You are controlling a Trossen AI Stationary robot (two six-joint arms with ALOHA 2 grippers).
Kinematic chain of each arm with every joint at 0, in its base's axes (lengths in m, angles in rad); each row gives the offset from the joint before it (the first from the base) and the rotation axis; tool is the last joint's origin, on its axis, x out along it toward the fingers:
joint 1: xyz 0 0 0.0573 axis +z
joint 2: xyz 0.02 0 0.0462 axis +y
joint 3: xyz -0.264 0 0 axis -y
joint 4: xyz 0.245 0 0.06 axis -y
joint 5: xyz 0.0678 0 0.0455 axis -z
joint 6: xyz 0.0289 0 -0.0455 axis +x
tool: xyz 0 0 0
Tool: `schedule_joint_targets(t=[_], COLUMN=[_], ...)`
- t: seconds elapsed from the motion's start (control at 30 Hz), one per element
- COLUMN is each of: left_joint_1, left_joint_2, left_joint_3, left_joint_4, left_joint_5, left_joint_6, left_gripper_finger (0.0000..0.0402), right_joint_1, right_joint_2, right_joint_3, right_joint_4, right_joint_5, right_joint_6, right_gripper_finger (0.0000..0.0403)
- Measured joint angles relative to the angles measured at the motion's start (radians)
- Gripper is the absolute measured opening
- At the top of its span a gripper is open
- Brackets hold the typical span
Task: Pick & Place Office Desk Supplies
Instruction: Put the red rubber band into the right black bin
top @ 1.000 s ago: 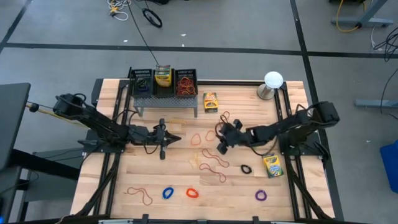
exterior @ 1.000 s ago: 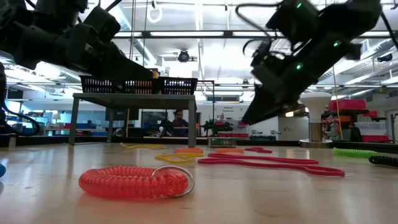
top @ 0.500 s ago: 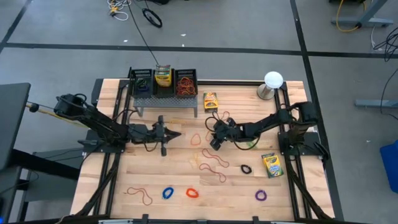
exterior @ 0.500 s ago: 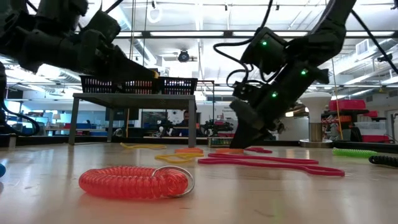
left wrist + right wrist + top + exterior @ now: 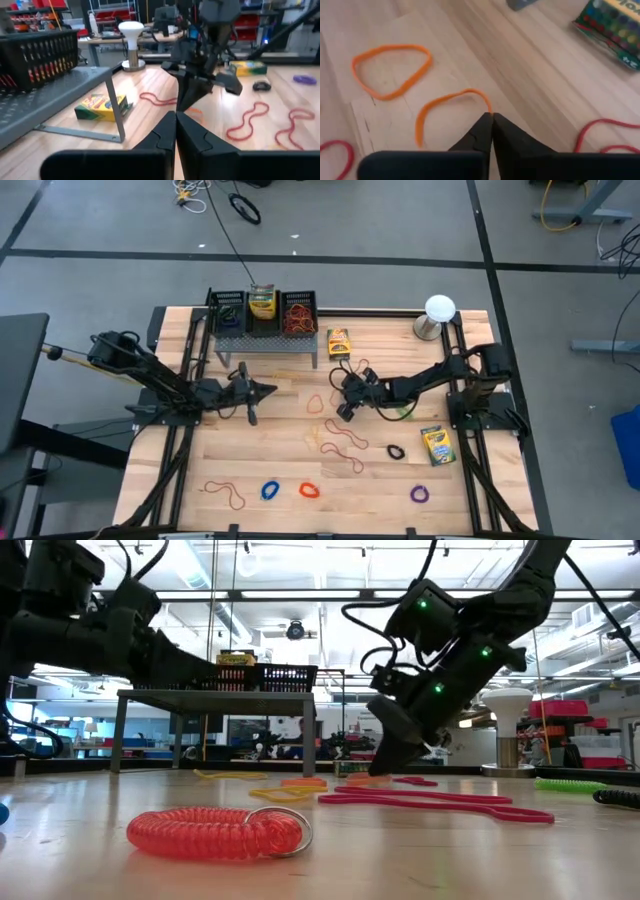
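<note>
The right gripper (image 5: 491, 116), jaws nearly shut and empty just over an orange rubber band (image 5: 447, 102) at desk (image 5: 280, 465) center, is reaching for it; the left gripper (image 5: 175, 116), jaws clenched empty, is waiting at nine o'clock.

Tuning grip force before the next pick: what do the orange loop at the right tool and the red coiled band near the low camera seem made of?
The thin orange loop, lying at the right tool's tips, looks like matte rubber: flat, limp, bending freely on the wooden table. The red coiled band looks like glossy plastic or vinyl, a spiral with bright highlights and a metal ring at one end; that is less certain.
</note>
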Motion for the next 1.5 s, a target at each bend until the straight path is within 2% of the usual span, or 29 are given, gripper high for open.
schedule_joint_targets(t=[0.27, 0.43, 0.6, 0.83, 0.9, 1.0, 1.27, 1.43, 1.5], left_joint_1=[0.0, 0.0, 0.0, 0.0, 0.0, 0.0, 0.003, 0.021, 0.038], left_joint_2=[-0.001, -0.001, -0.001, -0.001, -0.001, -0.001, -0.001, -0.001, -0.001], left_joint_3=[0.0, 0.0, 0.0, 0.0, 0.0, 0.0, 0.002, 0.037, 0.039], left_joint_4=[-0.014, -0.017, -0.016, -0.017, -0.016, -0.017, -0.017, -0.014, -0.009], left_joint_5=[0.0, 0.001, 0.015, 0.034, 0.034, 0.035, 0.026, 0.014, -0.032], left_joint_6=[-0.02, -0.024, -0.024, -0.027, -0.029, -0.028, -0.02, 0.023, 0.042], left_gripper_finger=[0.0016, 0.0016, 0.0016, 0.0016, 0.0016, 0.0016, 0.0016, 0.0016, 0.001], right_joint_1=[0.0, -0.022, -0.047, -0.052, -0.055, -0.062, -0.064, -0.06, -0.053], right_joint_2=[-0.034, -0.041, -0.044, -0.043, -0.043, -0.043, -0.05, -0.136, -0.188], right_joint_3=[0.0, 0.0, 0.0, 0.0, 0.0, 0.0, 0.0, -0.004, -0.003], right_joint_4=[-0.043, -0.216, -0.296, -0.288, -0.288, -0.283, -0.271, -0.276, -0.274], right_joint_5=[0.018, 0.097, 0.123, 0.132, 0.124, 0.092, 0.052, 0.018, 0.029], right_joint_6=[0.052, 0.187, 0.286, 0.259, 0.25, 0.245, 0.165, 0.135, 0.117], right_gripper_finger=[0.0122, 0.017, 0.0192, 0.0196, 0.0191, 0.016, 0.0014, 0.0012, 0.0005])
